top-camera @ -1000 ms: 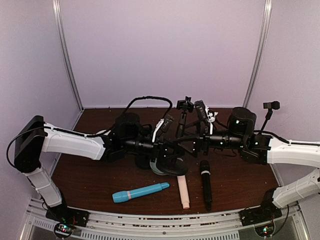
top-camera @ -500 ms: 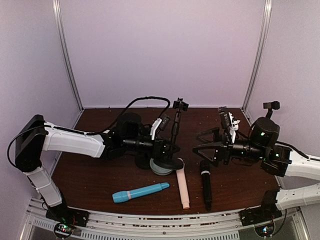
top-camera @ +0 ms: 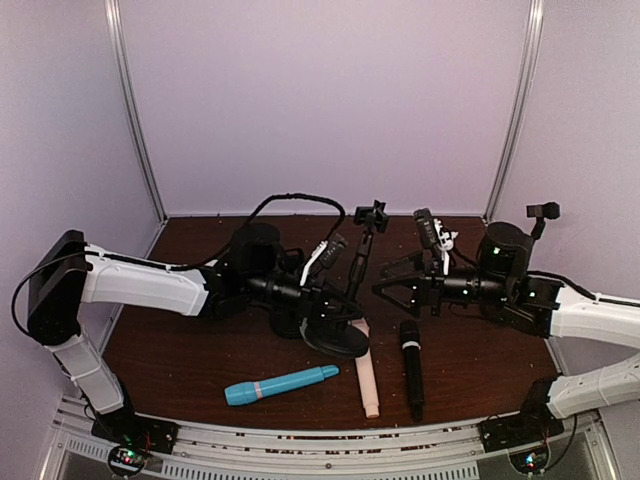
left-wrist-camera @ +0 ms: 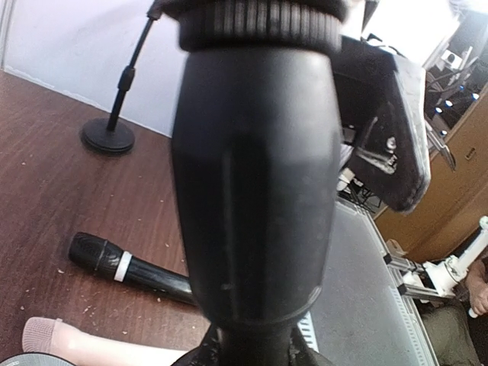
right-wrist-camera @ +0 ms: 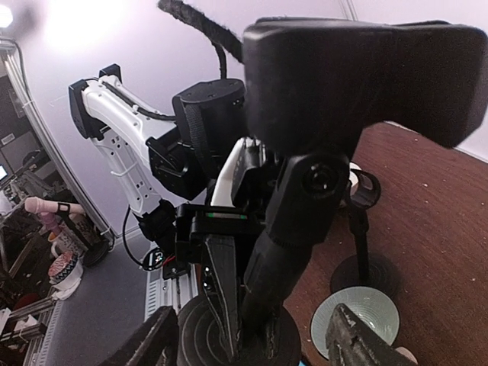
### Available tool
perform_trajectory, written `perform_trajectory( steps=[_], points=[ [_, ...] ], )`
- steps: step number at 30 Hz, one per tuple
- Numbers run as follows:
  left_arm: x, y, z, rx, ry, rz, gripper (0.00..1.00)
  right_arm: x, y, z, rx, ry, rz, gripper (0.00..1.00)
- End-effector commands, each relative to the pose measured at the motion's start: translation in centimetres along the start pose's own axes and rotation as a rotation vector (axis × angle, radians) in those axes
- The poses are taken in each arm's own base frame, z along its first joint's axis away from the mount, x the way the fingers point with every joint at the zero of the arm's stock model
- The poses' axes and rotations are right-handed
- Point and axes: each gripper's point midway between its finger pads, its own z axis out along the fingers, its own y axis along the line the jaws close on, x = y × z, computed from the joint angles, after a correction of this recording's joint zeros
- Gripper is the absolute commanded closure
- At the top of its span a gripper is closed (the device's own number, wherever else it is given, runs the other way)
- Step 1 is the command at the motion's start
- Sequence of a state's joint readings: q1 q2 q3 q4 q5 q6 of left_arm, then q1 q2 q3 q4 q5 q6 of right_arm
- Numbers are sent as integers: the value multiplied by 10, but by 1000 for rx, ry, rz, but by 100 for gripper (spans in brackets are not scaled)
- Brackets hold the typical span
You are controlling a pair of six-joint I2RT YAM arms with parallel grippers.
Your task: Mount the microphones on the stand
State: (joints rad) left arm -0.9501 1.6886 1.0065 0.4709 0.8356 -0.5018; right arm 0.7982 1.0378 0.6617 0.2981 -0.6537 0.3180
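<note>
Black stand (top-camera: 358, 262) clamped low by left gripper (top-camera: 325, 303), leaning, right gripper (top-camera: 392, 287) back beside it, jaws apart, empty; microphones (top-camera: 411, 368) still unmounted on table (top-camera: 200, 360).

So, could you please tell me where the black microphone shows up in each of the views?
Top external: the black microphone lies on the table, lower right of centre.
Left wrist: the microphone lies lower left, head toward the left edge.
Right wrist: not in it.
Shared landmark: the black stand, near the middle of all three views.
</note>
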Motion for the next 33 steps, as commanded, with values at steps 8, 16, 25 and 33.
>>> perform_trajectory(
  steps=[8,16,25,33],
  points=[
    [-34,-42,-4,128,-66,153,100,-28,15,23,-156,-80,-11,42],
    [-35,-39,-2,111,-58,152,100,-27,11,30,-167,-89,7,60],
    [-43,29,-15,-347,-87,131,100,-22,-41,29,206,-79,88,100],
    [-53,63,-31,-761,-92,212,100,-24,-62,16,589,-146,228,100]
  ],
)
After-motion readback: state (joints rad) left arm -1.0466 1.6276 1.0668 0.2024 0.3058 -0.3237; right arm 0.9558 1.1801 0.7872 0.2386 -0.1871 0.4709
